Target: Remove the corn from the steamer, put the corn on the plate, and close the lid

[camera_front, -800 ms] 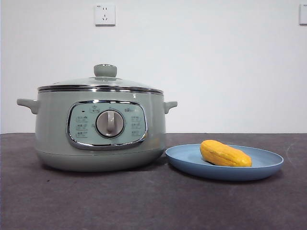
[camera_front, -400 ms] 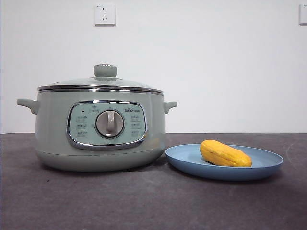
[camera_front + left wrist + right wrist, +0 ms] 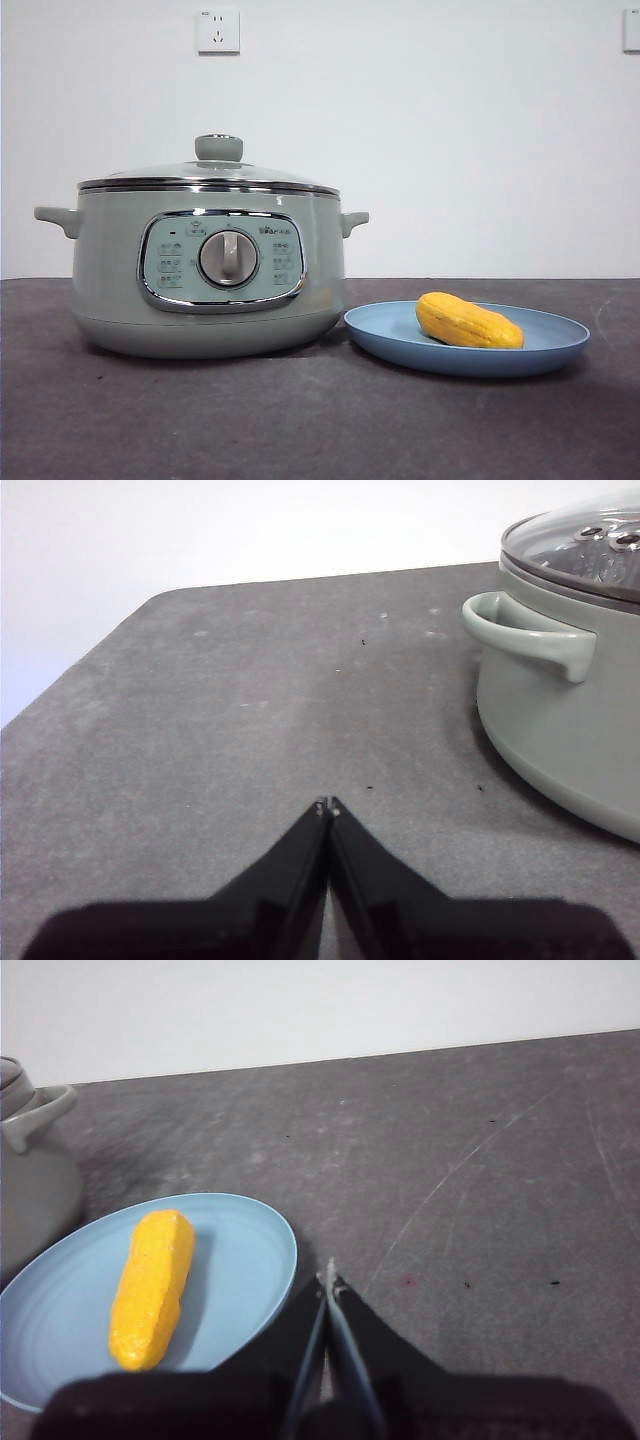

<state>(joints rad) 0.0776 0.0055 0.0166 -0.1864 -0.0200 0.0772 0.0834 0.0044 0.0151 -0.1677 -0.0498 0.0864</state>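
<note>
The lid (image 3: 210, 170) sits seated on the steamer (image 3: 205, 270); the pot's interior is obscured. The corn (image 3: 468, 321) lies on the plate (image 3: 560, 345), just beside the steamer. The left gripper (image 3: 327, 805) and the right gripper (image 3: 328, 1278) both hover pressed together, empty, over bare tabletop (image 3: 320, 420).

Lighting even and fairly bright, all three views; focus mostly sharp.

We note soft shadows under the pale sage-green round steamer pot (image 3: 210, 270) and the shallow light-blue plate (image 3: 560, 350) on the dark grey matte table (image 3: 300, 420). Glare streaks the chrome rim of the domed glass lid (image 3: 210, 180). In the wrist views the near black jaws are slightly blurred.
</note>
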